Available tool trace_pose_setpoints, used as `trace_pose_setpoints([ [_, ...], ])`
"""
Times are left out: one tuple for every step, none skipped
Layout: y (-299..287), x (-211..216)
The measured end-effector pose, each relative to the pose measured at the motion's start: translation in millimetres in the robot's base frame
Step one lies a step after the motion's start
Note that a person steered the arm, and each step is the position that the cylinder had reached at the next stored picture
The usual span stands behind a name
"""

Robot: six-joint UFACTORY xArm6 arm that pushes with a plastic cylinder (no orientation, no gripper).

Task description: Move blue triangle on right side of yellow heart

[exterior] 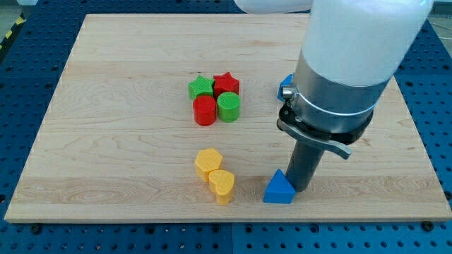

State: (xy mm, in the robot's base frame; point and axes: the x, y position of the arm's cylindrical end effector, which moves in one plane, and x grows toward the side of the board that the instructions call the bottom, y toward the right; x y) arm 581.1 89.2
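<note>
The blue triangle (pixel 278 188) lies near the view's bottom, right of centre. The yellow heart (pixel 222 185) sits to its left with a gap of bare wood between them. A second yellow block (pixel 208 161), hexagon-like, touches the heart at its upper left. My tip (pixel 301 189) rests on the board at the triangle's right side, touching or almost touching it. The rod rises from there into the large grey and white arm body (pixel 339 77).
A tight cluster sits at the board's upper middle: a green star (pixel 200 87), a red star (pixel 226 82), a red cylinder (pixel 205 110) and a green cylinder (pixel 228 106). A blue block (pixel 285 87) peeks from behind the arm. The wooden board's (pixel 106 141) bottom edge is close below the triangle.
</note>
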Motion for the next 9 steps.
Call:
trace_pose_setpoints([
  [-2.9,-1.0],
  [-3.9,-1.0],
  [-13.2,-1.0],
  [-9.8,-18.9],
  [24.9,-23.9],
  [73.2,-16.8],
  [98.9,3.0],
  [105.7,33.6],
  [96.9,37.3],
])
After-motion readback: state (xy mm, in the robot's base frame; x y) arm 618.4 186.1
